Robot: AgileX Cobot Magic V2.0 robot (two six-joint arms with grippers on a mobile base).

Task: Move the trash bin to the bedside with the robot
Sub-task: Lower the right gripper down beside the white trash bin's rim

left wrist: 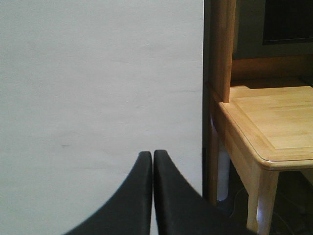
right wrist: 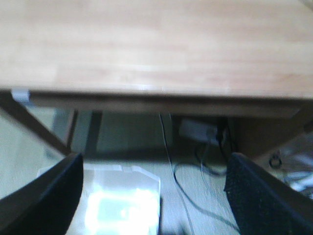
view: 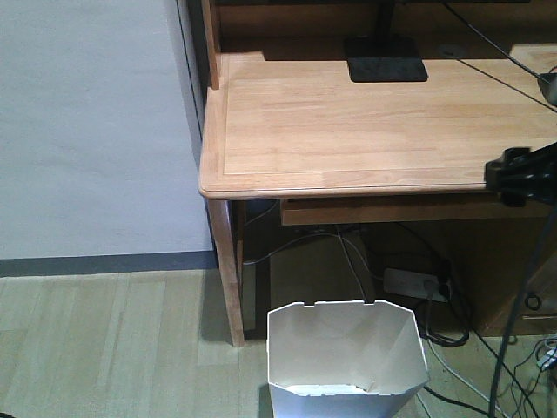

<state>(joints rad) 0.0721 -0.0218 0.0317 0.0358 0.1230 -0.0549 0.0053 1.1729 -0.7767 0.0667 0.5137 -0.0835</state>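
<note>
One trash bin point(view: 346, 348) upright, mouth facing up.

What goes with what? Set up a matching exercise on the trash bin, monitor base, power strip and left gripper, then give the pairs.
Things:
1. trash bin
2. monitor base
3. power strip
4. left gripper

Places or states:
A. flat on the desk top
B. shut, facing the white wall
C. on the floor, in front of the desk
D. under the desk, among cables

Pairs: 1-C, 2-A, 3-D, 4-B
</note>
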